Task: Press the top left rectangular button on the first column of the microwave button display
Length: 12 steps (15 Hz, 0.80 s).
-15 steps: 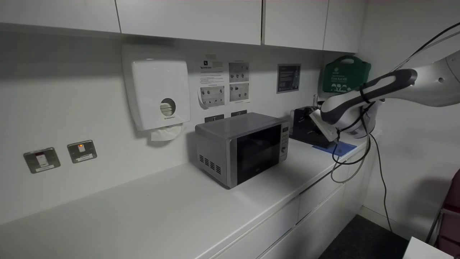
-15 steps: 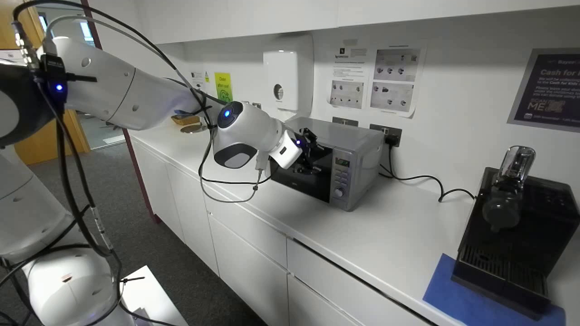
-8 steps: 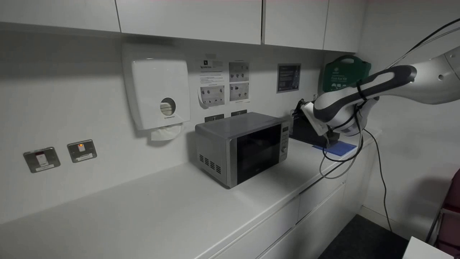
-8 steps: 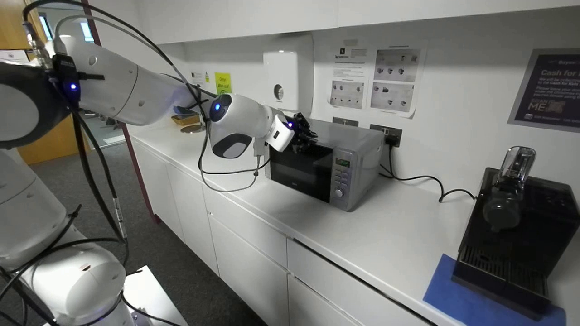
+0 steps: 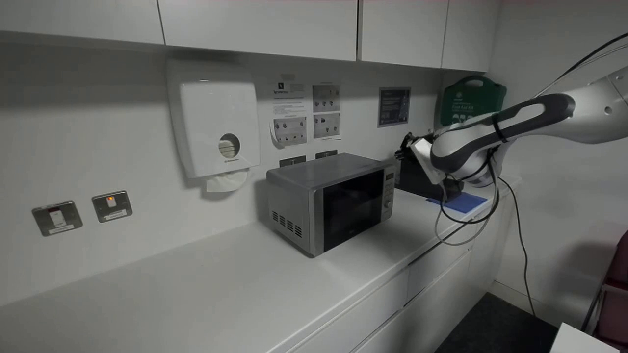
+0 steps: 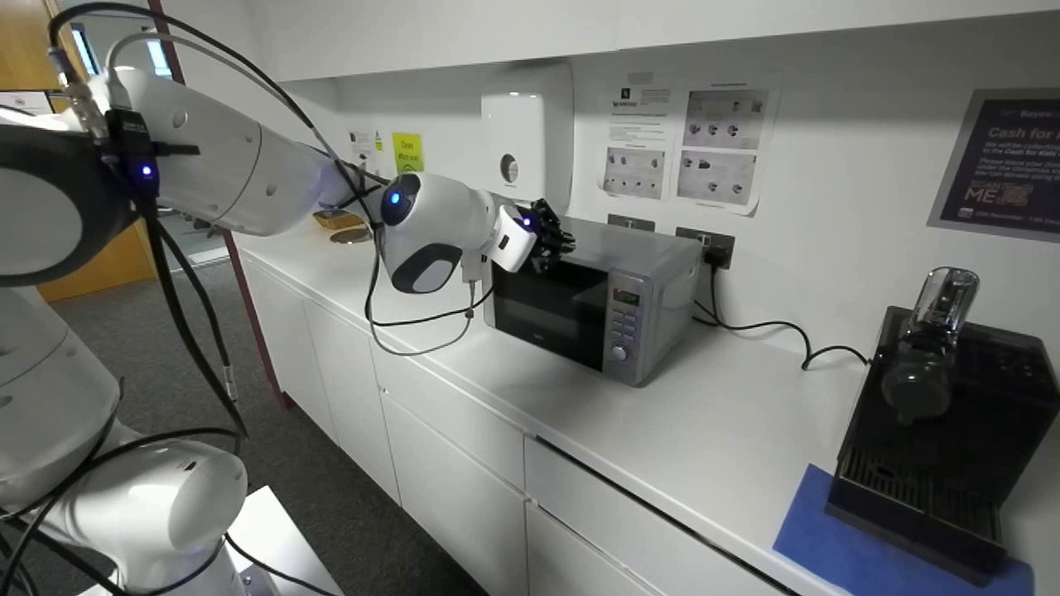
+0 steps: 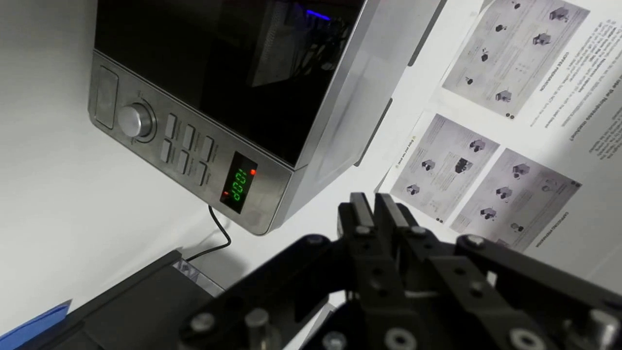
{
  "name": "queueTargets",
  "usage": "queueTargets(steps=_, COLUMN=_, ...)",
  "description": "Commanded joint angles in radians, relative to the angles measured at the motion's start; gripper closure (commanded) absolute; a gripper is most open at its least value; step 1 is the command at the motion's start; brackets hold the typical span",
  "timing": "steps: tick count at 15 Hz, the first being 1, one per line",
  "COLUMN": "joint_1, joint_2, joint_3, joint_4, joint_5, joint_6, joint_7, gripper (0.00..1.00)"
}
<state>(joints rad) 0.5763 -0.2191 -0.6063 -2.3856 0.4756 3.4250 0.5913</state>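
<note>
The silver-grey microwave (image 6: pixel 654 248) stands on the counter, its dark door (image 6: pixel 551 314) closed. In the wrist view, which is rotated, its control panel shows a lit green display (image 7: pixel 238 182), two columns of rectangular buttons and a round knob (image 7: pixel 135 120). The top left button (image 7: pixel 206 148) is nearest both display and door, and nothing covers it. My gripper (image 7: pixel 371 198) has its fingers (image 7: pixel 360 210) drawn almost together, a thin gap between them and nothing held. In an exterior view the gripper (image 6: pixel 566 240) overlaps the door's upper edge; in the wrist view it is apart from the panel.
A black coffee machine (image 6: pixel 919 463) sits on a blue cloth (image 6: pixel 803 530) beyond the microwave. A power cable (image 6: pixel 762 324) runs between them. Above are wall cabinets (image 5: pixel 260 29), with a paper towel dispenser (image 5: pixel 216 113) and posters (image 6: pixel 720 149) on the wall.
The spread fingers have come together. My gripper has risen and moved sideways along the front of the microwave, away from the control panel. The microwave has not moved.
</note>
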Motion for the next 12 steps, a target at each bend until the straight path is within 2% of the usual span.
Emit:
queueTargets(steps=1, joint_1=0.103, joint_2=-0.065, joint_3=-0.118, joint_4=-0.042, joint_5=-0.068, joint_6=0.025, joint_7=0.040, gripper=0.58)
queueTargets(steps=8, joint_1=0.237, joint_2=-0.161, joint_3=-0.249, joint_4=-0.057, joint_5=-0.111, joint_6=0.031, joint_7=0.044, gripper=0.05)
queueTargets(steps=9, joint_1=0.255, joint_2=-0.177, joint_3=-0.262, joint_4=-0.057, joint_5=-0.108, joint_6=0.027, joint_7=0.046, gripper=0.48)
queueTargets(steps=10, joint_1=0.274, joint_2=-0.191, joint_3=-0.276, joint_4=-0.057, joint_5=-0.104, joint_6=0.033, joint_7=0.048, gripper=0.42)
queueTargets(steps=11, joint_1=0.289, joint_2=-0.203, joint_3=-0.289, joint_4=-0.056, joint_5=-0.096, joint_6=0.029, joint_7=0.053, gripper=0.42)
queueTargets(steps=12, joint_1=0.303, joint_2=-0.212, joint_3=-0.301, joint_4=-0.054, joint_5=-0.093, joint_6=0.030, joint_7=0.055, gripper=0.50)
